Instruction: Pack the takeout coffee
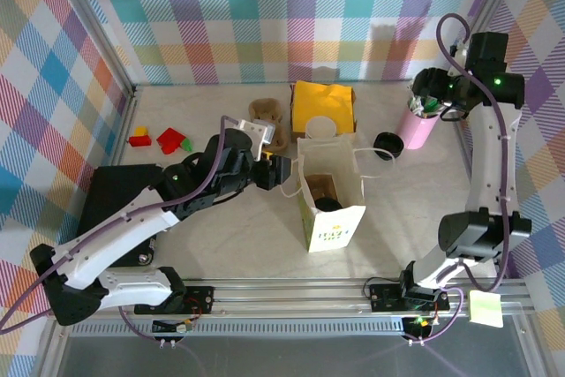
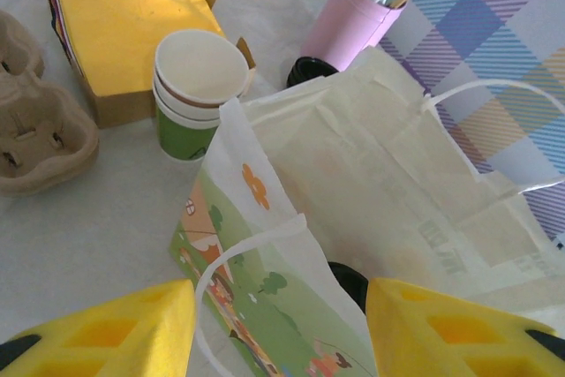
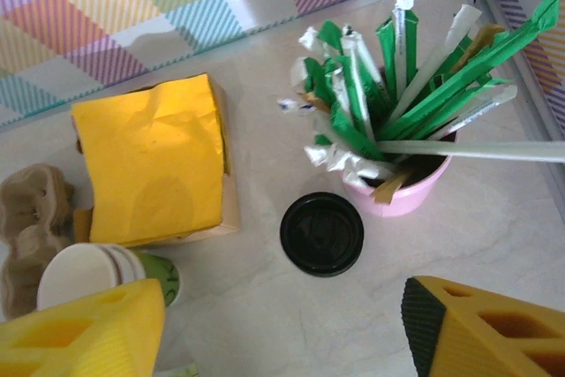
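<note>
While left jaws gape at the bag [image 2: 397, 183] and right jaws hang open over the straws [image 3: 397, 68], the cup [image 2: 199, 86] sits by the napkins [image 2: 132, 15] (behind the bag); snag a handle [image 2: 238, 246] and the bag tips.

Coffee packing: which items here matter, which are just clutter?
Job:
- cups
- paper bag
- probably the black lid

Lying about:
- pulp tray
- yellow napkins
- pink holder
- toy blocks
</note>
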Motion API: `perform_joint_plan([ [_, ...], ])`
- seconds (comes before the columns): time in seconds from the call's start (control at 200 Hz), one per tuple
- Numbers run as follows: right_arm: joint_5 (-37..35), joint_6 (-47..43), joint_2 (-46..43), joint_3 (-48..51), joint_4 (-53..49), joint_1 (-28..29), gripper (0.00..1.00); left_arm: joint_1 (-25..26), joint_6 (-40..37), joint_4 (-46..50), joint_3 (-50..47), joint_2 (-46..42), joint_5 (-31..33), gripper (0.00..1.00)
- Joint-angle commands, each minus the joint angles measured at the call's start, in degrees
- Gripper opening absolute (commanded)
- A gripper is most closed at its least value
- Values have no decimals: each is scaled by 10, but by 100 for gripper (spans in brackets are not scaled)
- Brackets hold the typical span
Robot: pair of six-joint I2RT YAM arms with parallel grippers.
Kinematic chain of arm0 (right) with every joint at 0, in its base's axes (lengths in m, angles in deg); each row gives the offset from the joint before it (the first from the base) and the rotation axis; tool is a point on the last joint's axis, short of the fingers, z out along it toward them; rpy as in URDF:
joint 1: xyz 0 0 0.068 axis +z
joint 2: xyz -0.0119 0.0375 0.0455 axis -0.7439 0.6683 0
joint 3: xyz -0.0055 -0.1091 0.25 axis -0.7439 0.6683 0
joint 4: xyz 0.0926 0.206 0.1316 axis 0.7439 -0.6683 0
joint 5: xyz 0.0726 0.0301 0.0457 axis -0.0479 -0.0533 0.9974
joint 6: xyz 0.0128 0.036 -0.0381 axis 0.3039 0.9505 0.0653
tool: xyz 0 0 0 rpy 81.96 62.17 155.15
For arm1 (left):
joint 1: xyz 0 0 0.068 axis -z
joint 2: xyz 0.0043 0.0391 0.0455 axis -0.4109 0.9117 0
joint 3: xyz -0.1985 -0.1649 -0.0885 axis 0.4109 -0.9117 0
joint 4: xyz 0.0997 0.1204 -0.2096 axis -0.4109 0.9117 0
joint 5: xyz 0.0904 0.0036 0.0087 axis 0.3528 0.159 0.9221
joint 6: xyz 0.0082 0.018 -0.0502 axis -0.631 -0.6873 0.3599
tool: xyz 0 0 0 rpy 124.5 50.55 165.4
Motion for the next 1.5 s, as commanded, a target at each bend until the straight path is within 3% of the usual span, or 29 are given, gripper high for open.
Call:
perform_joint_plan([
  [0.0,27,3,24,12,59,-20,68,-8,4,-15,22,12,-17,53],
  [0.475,37,28,163,-63,80,-39,46,-14,-15,-32,20,25,-38,53],
  [1.27,76,52,236,-84,79,-29,37,-23,-13,-35,4,24,-45,52],
  [1.495,74,52,244,-90,80,-29,29,-24,-14,-34,-1,18,-42,52],
])
